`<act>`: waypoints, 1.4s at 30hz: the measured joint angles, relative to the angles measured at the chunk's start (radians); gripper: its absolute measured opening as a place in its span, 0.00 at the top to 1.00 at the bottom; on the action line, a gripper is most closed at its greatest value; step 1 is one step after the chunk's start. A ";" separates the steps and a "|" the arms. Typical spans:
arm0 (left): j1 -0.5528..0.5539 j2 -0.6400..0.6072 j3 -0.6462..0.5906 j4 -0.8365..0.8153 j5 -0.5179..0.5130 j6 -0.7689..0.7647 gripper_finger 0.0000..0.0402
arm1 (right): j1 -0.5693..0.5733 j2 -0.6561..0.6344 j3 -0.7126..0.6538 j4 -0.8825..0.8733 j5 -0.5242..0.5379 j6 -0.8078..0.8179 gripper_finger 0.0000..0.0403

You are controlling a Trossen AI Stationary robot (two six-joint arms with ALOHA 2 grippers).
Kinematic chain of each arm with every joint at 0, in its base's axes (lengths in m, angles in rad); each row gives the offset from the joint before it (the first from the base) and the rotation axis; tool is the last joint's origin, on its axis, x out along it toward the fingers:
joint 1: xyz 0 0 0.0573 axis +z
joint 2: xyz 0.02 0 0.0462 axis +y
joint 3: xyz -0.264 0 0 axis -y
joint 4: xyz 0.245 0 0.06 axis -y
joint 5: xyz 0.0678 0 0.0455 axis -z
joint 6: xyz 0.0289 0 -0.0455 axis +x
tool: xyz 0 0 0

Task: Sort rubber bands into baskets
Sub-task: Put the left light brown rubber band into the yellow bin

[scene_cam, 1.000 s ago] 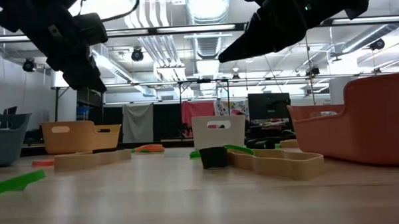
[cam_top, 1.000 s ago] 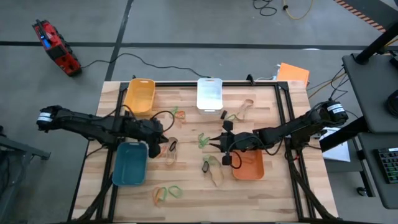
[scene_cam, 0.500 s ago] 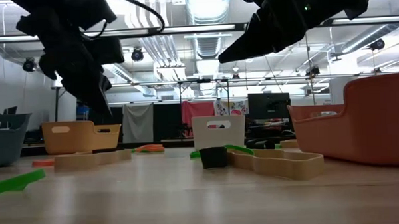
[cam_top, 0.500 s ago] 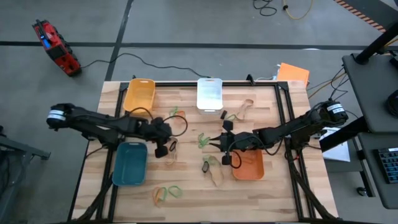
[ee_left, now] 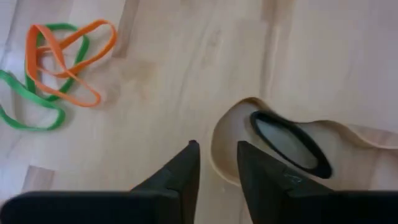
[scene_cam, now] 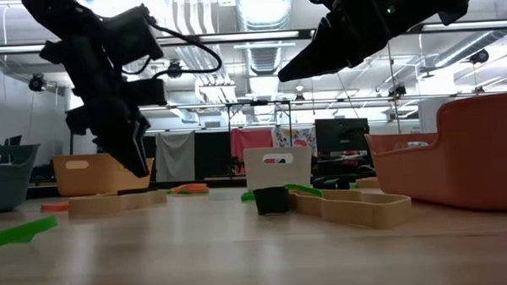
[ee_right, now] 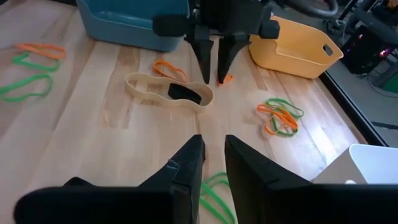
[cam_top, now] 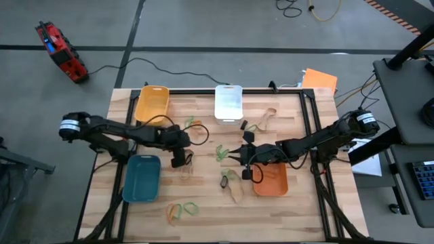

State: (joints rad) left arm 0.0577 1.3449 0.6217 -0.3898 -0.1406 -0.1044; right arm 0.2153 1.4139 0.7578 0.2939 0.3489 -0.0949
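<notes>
Grey floor [cam_top: 203, 24] surrounds a light wooden table [cam_top: 203, 196] with a black frame. Upper left of the high view: a red device [cam_top: 60, 51] with a black cable [cam_top: 129, 64] trailing toward the table. Top centre: coiled cables [cam_top: 305, 8]. Right edge: a dark desk [cam_top: 407, 95] and a keyboard [cam_top: 424, 179]. Low view: ceiling strip lights [scene_cam: 261, 7], a monitor [scene_cam: 341, 135], hanging white and red cloths [scene_cam: 211, 148]

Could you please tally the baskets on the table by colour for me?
yellow basket: 1
white basket: 1
teal basket: 1
orange basket: 1
Total: 4
</notes>
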 joint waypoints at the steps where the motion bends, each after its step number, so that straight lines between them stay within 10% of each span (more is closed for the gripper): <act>1: 0.004 0.010 0.000 0.000 0.000 0.007 0.73 | 0.000 0.000 0.000 0.000 0.000 0.004 0.84; 12: 0.015 0.123 -0.001 0.036 0.000 0.044 0.73 | 0.000 0.000 -0.002 -0.003 0.000 0.016 0.85; 20: 0.013 0.144 0.001 0.049 0.012 0.049 0.95 | 0.000 0.000 -0.002 -0.002 0.000 0.017 0.84; 42: 0.015 -0.091 0.076 -0.058 -0.035 0.120 1.00 | 0.000 0.000 -0.003 -0.005 0.000 0.017 0.84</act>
State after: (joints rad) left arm 0.0723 1.2537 0.6975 -0.4477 -0.1753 0.0158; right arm 0.2153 1.4143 0.7544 0.2886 0.3489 -0.0780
